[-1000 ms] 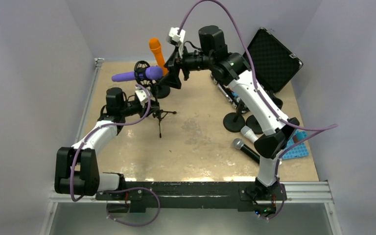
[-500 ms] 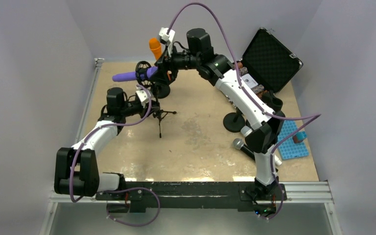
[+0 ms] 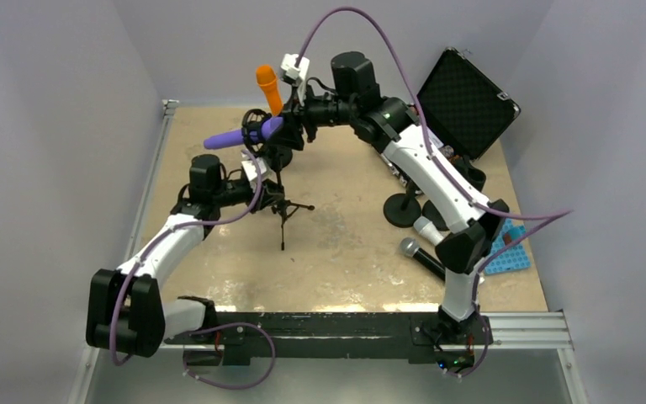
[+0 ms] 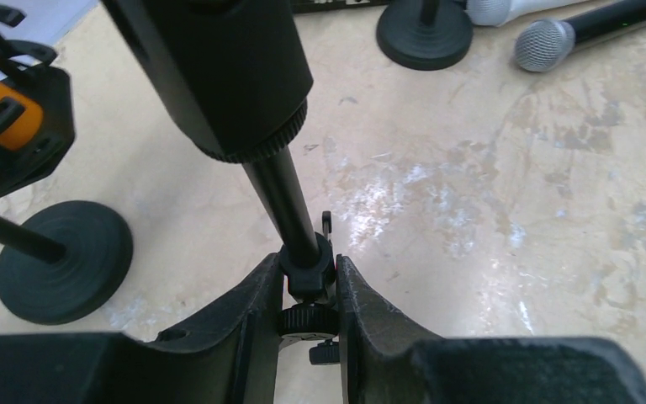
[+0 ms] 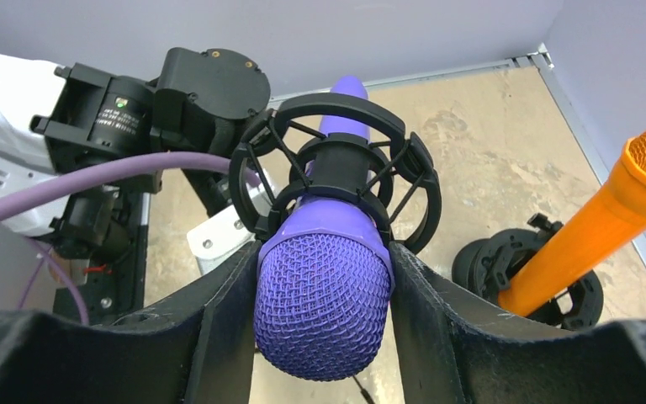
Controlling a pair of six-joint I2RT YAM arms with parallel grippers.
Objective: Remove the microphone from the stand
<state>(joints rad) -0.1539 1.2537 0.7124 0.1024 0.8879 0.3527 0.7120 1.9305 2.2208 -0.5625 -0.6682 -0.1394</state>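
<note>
Pale grey walls enclosed a scuffed beige table. Far left, the purple microphone sat in the shock mount of the stand, and the right gripper was clamped on its head. The left gripper squeezed the stand's pole, hiding its legs from the left wrist view.

microphone: purple, mesh head | stand: black | other microphone: orange | counter: mottled beige | case: black | mat: blue | cable: purple
</note>
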